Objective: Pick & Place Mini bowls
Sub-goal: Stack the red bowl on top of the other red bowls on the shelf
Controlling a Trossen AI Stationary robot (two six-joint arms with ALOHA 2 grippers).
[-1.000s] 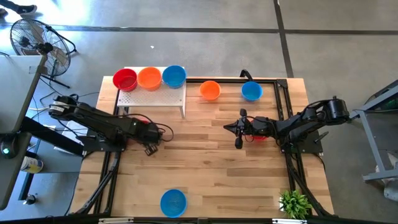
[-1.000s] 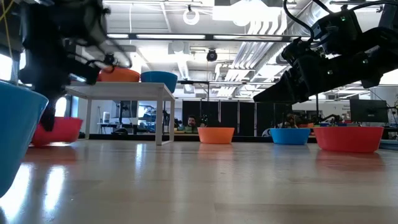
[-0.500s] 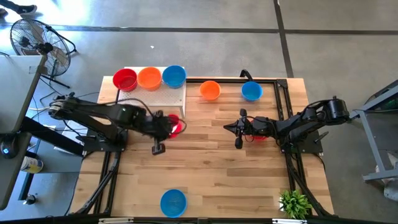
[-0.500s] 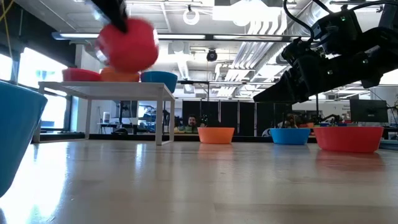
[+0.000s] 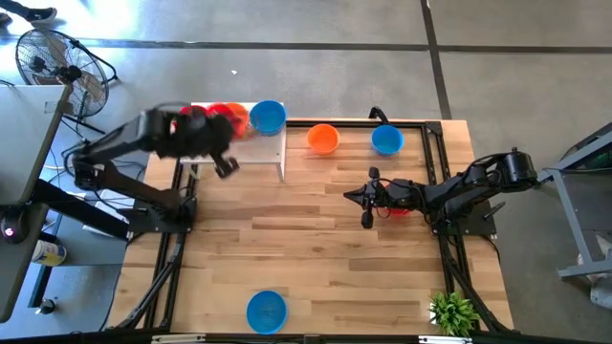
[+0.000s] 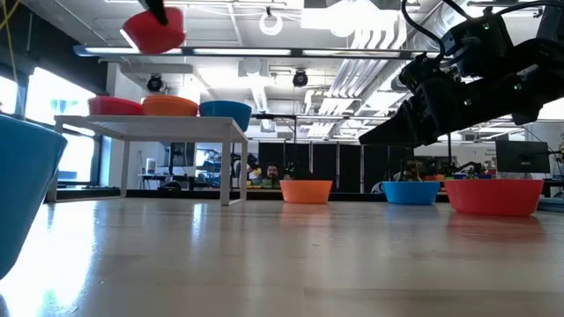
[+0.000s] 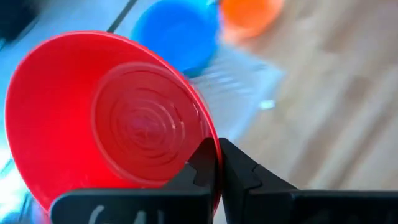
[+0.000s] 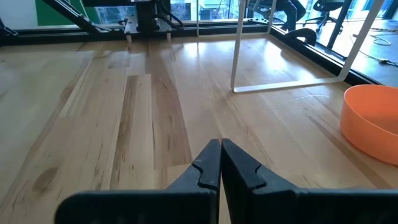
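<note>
Fingers (image 7: 217, 163) pinch smooth round red bowl's (image 7: 106, 118) rim.

Robotics lab: concrete floor (image 5: 316, 24), floor fan (image 5: 53, 59), exposed ceiling ducts (image 6: 352, 53)

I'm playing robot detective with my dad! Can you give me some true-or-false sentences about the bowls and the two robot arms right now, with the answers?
1. The left gripper is pinching the rim of a small red plastic bowl. True.
2. That red bowl sits on the wooden table. False: it is held high in the air, above the white raised board.
3. A small blue plastic bowl sits alone near the table's front edge. True.
4. The right gripper holds an orange bowl. False: its fingers are shut on nothing.
5. A small orange plastic bowl sits on the table beside the white board. True.
</note>
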